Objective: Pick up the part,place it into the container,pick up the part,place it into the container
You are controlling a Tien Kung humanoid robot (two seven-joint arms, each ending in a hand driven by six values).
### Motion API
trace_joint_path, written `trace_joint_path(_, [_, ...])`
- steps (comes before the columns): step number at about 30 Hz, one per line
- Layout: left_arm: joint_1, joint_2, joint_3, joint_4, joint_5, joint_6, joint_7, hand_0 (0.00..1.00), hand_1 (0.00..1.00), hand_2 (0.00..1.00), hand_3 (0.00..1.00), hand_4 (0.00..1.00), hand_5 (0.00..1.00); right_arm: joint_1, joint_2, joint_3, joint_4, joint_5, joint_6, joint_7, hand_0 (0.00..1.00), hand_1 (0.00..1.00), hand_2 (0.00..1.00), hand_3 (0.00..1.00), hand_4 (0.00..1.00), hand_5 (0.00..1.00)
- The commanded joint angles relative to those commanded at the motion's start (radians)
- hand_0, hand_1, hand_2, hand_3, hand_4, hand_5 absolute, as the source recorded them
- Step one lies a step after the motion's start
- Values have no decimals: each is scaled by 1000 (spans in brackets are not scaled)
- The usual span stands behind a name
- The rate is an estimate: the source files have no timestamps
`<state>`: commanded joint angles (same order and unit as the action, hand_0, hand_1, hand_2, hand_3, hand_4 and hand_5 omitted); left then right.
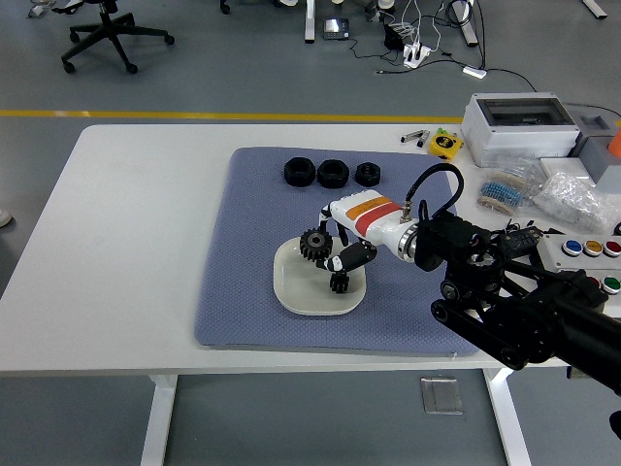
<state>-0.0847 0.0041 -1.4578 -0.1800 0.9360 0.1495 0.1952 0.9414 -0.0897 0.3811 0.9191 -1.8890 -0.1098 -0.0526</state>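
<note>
My right hand (328, 249) holds a black gear (312, 244) in its curled fingers, hanging over the cream plate (293, 289) that lies on the blue mat (247, 233). A smaller black gear (338, 282) lies in the plate, just below the hand. Three black ring-shaped parts (332, 173) sit in a row at the mat's far edge. The right arm reaches in from the lower right. My left arm is out of view.
At the table's right side are a grey box (518, 126), plastic bags of small parts (572, 194), a yellow tape measure (445, 144) and a panel of coloured buttons (592, 248). The white table's left half is bare.
</note>
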Motion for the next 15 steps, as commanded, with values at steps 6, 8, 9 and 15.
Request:
trace_joint_path(6, [4, 2, 4, 0, -1, 3, 2, 895, 890, 895, 640, 564, 684, 4, 11, -8, -1, 22, 66, -1, 392, 566, 769, 998, 998, 833])
trace_joint_path(8, [4, 2, 3, 0, 1, 3, 2, 895, 890, 895, 640, 564, 684, 2, 9, -4, -6, 26, 69, 4, 392, 566, 769, 998, 998, 833])
trace_joint_path(9, [4, 3, 2, 0, 2, 3, 3, 895, 890, 895, 640, 564, 684, 0, 8, -1, -6, 26, 68, 2, 392, 566, 769, 998, 998, 833])
trace_joint_path(15, [7, 0, -14, 0, 12, 4, 2, 896, 891, 896, 641, 565, 683, -23, -8, 42, 17, 19, 37, -21, 375, 550, 796, 998, 998, 837])
